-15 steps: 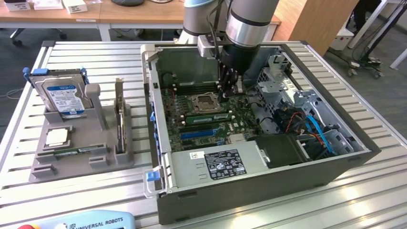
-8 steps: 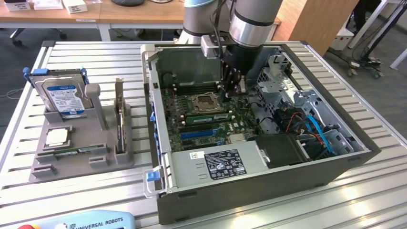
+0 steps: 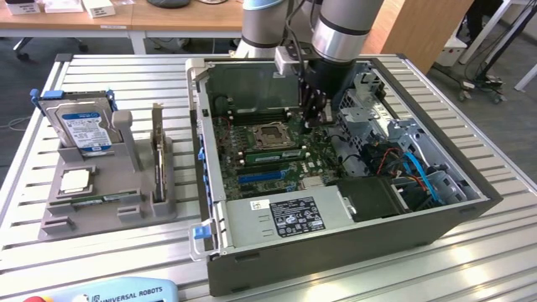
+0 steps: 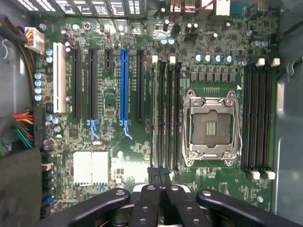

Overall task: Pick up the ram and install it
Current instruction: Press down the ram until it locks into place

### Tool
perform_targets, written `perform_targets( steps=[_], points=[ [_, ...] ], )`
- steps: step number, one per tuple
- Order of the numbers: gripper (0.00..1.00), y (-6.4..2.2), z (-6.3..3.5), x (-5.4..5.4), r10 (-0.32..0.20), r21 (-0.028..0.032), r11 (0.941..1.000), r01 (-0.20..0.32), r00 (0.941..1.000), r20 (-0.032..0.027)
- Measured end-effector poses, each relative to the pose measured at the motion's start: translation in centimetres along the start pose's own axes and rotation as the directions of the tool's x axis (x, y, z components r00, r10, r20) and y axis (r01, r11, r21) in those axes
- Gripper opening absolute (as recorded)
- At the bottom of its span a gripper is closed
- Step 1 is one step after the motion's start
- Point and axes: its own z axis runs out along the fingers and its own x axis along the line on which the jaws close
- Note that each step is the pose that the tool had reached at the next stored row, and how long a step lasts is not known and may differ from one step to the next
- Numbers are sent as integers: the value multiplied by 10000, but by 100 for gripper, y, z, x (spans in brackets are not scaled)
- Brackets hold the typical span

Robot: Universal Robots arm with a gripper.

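Note:
My gripper [image 3: 312, 121] hangs inside the open computer case [image 3: 220, 189], a little above the motherboard [image 3: 251, 165] beside the empty CPU socket [image 3: 270, 135]. Its dark fingertips are pressed together, and the wrist view shows the gripper [image 4: 161, 176] shut with nothing between them. They hover at the end of the black memory slots [image 4: 166, 113]. A thin green ram stick [image 3: 273, 153] appears seated in the slot row next to the socket; in the wrist view the slot row looks dark. Another green strip [image 3: 105, 199] lies in the grey stand.
The grey stand [image 3: 100, 217] at the exterior view's left holds a silver hard drive [image 3: 82, 126], a tall card on edge [image 3: 157, 148] and a CPU chip [image 3: 74, 181]. Cables [image 3: 415, 170] and a drive cage [image 3: 369, 107] crowd the case's right side. A teach pendant [image 3: 100, 292] lies at the front.

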Motion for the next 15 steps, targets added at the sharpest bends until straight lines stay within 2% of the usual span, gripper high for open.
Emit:
perform_targets(
  steps=[8, 15],
  points=[
    [10, -91, 2, 0, 5, -2, 10000, -5, 10000, 27],
    [10, -94, 2, 0, 52, 0, 10000, -52, 10000, 27]
  ],
)
